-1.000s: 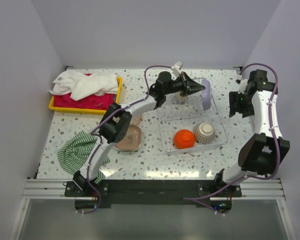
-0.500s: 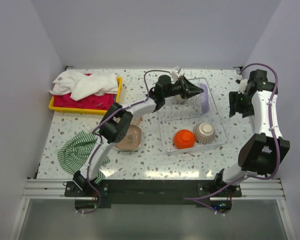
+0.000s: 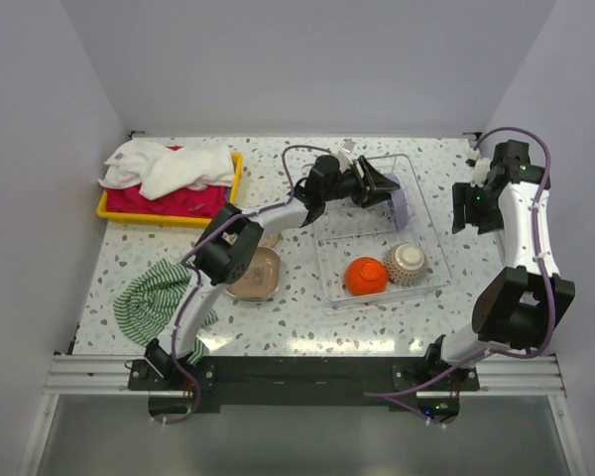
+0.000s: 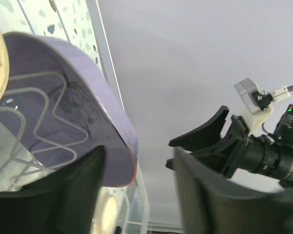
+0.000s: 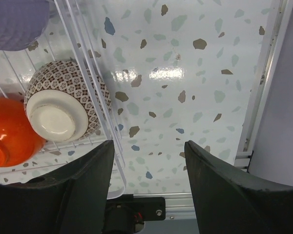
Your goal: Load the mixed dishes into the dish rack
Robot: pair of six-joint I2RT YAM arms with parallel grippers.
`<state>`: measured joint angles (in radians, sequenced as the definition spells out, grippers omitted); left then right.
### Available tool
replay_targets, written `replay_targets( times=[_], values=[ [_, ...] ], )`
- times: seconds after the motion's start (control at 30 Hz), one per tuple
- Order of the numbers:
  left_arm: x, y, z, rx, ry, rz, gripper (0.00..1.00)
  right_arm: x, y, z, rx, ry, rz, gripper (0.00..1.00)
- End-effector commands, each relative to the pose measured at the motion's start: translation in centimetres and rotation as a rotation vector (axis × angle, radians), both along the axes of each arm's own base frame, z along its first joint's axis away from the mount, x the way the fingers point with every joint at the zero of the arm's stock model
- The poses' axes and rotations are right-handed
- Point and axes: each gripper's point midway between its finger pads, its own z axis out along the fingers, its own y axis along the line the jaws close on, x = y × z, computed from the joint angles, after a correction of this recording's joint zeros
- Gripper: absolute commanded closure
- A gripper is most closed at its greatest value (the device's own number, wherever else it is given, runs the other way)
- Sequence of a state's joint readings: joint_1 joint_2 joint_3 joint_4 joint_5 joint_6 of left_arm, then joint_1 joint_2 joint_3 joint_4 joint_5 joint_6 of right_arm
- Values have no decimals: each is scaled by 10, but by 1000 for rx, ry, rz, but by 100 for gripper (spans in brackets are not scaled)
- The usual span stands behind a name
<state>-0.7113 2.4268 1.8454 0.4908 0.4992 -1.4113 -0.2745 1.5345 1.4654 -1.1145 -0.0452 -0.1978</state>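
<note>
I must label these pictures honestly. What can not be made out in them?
Top view: the left gripper covers part of the purple plate.
Left wrist view: a dark finger hides the plate's lower edge in the rack.
Right wrist view: the left edge cuts off the orange bowl.

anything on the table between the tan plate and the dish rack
Nothing visible lies on the table between the tan plate and the dish rack. The left arm's elbow hangs above the plate's left edge, and the left pincer stands open by the lilac plate in the rack.
</note>
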Motion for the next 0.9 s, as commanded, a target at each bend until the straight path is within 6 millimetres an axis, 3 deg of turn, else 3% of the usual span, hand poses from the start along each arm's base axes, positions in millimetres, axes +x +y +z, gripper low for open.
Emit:
replay_targets(
  times=[0.0, 0.07, 0.2, 0.27, 0.3, 0.33, 0.37, 0.43, 0.47, 0.5, 0.57, 0.67, 0.7, 0.77, 0.8, 0.87],
  values=[
    [1, 13, 72, 4, -202, 49, 24, 4, 9, 19, 31, -93, 4, 36],
    [-3, 15, 80, 19, -224, 42, 21, 4, 10, 21, 40, -103, 6, 36],
    [-8, 30, 77, 116, -267, 29, 18, 8, 17, 28, 72, -131, 10, 36],
    [-9, 47, 68, 192, -255, 17, 17, 11, 19, 34, 85, -150, 13, 36],
    [-11, 53, 66, 213, -263, 11, 6, 12, 22, 36, 97, -157, 16, 36],
    [-10, 65, 55, 255, -248, 5, 5, 14, 23, 38, 107, -164, 18, 36],
    [-13, 74, 67, 266, -283, -2, 5, 17, 25, 44, 116, -183, 21, 36],
    [-7, 98, 69, 341, -376, 2, 9, 22, 31, 49, 148, -212, 31, 36],
    [-1, 106, 69, 392, -477, -5, 12, 25, 32, 51, 160, -224, 25, 36],
    [4, 111, 70, 419, -533, -4, 22, 27, 35, 53, 175, -234, 29, 37],
    [18, 125, 59, 521, -637, -43, 32, 33, 41, 58, 210, -258, 30, 38],
    [33, 139, 52, 565, -761, -95, 63, 40, 46, 68, 243, -292, 30, 42],
    [35, 142, 50, 582, -796, -107, 79, 42, 47, 70, 252, -301, 34, 47],
    [38, 150, 49, 627, -878, -141, 94, 46, 53, 77, 287, -323, 39, 55],
    [39, 158, 51, 637, -897, -145, 100, 47, 56, 78, 308, -325, 45, 62],
    [32, 174, 59, 673, -934, -150, 100, 48, 62, 79, 341, -332, 48, 66]
  ],
)
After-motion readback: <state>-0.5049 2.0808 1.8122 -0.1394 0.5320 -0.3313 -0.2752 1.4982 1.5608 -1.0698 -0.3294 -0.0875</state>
